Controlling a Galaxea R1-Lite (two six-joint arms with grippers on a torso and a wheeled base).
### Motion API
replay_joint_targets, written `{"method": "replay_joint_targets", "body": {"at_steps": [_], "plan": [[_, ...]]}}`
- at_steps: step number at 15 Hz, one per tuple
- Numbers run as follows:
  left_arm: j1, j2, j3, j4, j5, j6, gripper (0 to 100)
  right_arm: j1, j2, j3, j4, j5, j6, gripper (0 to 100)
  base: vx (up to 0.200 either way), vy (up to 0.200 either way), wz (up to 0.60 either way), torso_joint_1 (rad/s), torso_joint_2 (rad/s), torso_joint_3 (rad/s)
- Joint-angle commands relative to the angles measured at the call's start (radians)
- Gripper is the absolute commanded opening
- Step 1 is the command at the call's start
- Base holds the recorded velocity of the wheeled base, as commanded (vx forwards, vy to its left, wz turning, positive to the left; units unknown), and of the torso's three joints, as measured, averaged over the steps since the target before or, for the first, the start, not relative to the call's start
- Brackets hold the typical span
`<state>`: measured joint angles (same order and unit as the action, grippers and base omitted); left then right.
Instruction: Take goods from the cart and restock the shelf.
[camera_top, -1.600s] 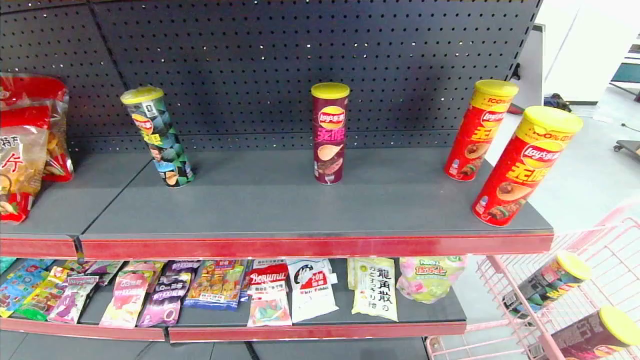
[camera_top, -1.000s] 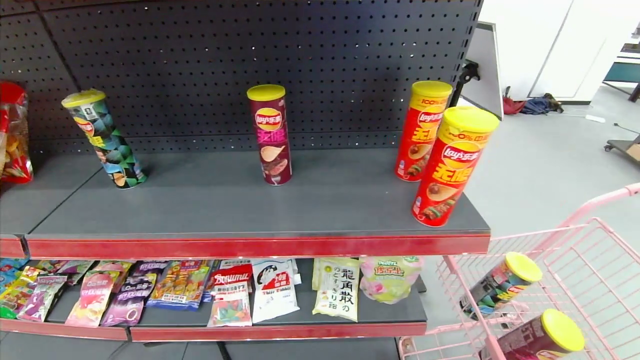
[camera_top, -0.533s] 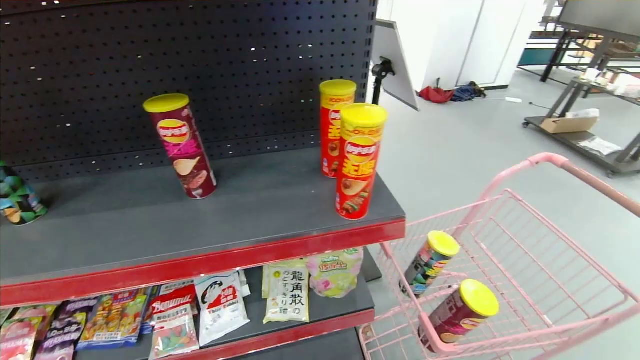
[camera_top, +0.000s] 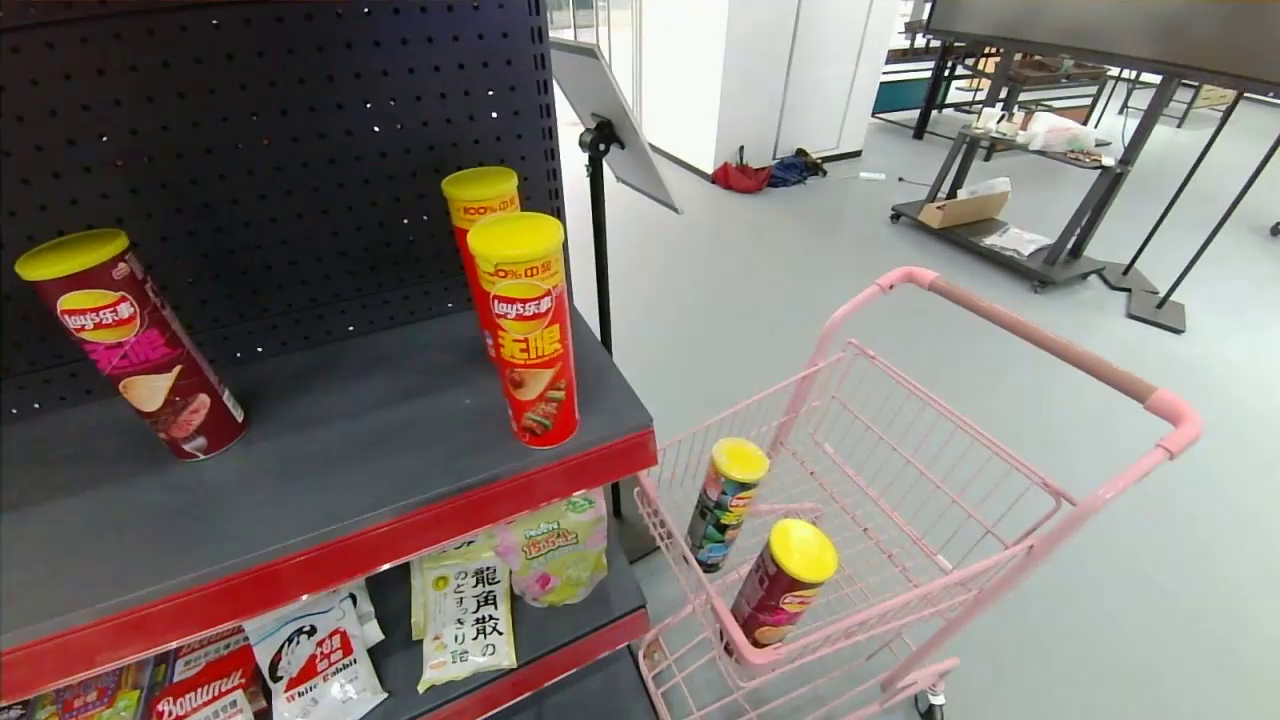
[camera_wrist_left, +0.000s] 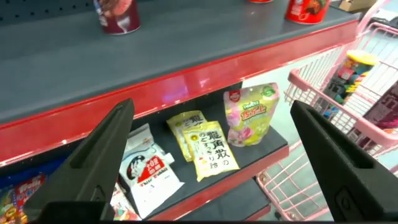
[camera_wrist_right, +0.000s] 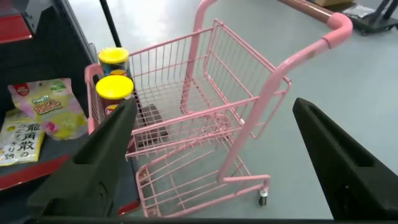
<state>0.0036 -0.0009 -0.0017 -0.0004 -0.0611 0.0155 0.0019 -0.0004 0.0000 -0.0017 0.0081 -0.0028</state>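
2 chip cans wait in the cart: patterned can and maroon can. Both lean at the cart's shelf-side end, lids up, prob. easy to grab from above. Shelf stands just beside the cart. Its red cans stand upright at the end nearest the cart, w/ a lone shelf can farther off; the bare board between looks meant for restock. L gripper spread wide, empty, facing shelf. R gripper spread wide, empty, facing the cart.
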Motion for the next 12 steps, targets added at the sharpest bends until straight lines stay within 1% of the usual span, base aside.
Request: {"method": "replay_joint_targets", "body": {"at_steps": [1,8,12], "plan": [[0.001,0.001,0.000,0.000,0.000,0.000,100,0.000,0.000,0.000,0.000,0.000,0.001,100,0.000,0.000,0.00,-0.095,0.21,0.134],[0.001,0.001,0.000,0.000,0.000,-0.003,100,0.000,0.000,0.000,0.000,0.000,0.001,100,0.000,0.000,0.00,-0.143,0.37,0.222],[0.001,0.001,0.000,0.000,0.000,-0.003,100,0.001,0.000,0.000,0.000,-0.002,0.001,100,0.000,0.000,0.00,-0.179,0.48,0.308]]}}
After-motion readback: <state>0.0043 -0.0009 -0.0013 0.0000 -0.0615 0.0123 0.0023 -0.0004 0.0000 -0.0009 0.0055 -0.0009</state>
